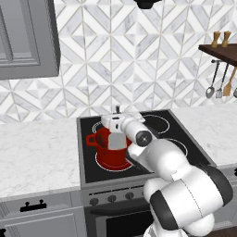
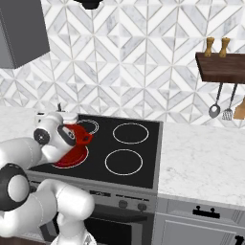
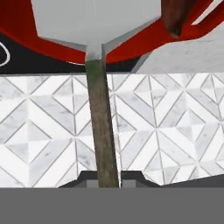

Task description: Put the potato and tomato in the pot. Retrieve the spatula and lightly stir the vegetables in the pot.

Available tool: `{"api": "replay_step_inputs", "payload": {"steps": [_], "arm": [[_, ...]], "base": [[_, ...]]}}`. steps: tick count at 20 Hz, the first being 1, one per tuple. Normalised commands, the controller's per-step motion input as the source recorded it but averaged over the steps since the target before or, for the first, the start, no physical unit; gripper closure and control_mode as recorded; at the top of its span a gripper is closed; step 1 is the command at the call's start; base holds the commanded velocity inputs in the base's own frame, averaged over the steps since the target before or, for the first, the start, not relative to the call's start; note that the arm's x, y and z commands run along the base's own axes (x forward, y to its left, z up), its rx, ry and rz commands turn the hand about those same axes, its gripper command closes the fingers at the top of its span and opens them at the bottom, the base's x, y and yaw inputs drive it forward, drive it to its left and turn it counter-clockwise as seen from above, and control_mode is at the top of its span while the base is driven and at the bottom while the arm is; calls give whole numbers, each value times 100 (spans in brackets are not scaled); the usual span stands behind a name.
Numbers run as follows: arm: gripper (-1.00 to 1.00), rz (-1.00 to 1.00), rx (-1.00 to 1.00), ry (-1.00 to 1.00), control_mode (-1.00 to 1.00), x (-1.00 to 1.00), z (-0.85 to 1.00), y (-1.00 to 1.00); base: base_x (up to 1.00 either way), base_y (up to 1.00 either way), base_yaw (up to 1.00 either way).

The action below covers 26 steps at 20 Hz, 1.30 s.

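The gripper [image 3: 103, 183] is closed on the spatula [image 3: 98, 26], its thin dark handle running straight out from between the fingertips to the pale grey blade. Past the blade's far end curves the red pot [image 1: 111, 149], on the stove's [image 2: 139, 143] front burner beneath the hand. A brownish lump beside the blade, probably the potato [image 3: 176, 15], lies against the pot's wall.
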Motion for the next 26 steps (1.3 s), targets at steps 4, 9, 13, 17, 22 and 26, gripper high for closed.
{"api": "replay_step_inputs", "payload": {"steps": [4, 9, 13, 17, 22, 26], "arm": [[100, -9, 22, -1, -100, 5, 25, 0], [100, -8, 4, 0, -100, -37, 39, -24], [100, -11, 0, 0, -100, -24, 30, -53], [100, -3, 0, 7, -100, -2, 55, -51], [100, 0, 0, 5, -100, 0, 43, -11], [100, -5, 0, -6, -100, 12, 20, 5]], "base": [[0, 0, 0], [0, 0, 0], [0, 0, 0], [0, 0, 0], [0, 0, 0], [0, 0, 0]]}}
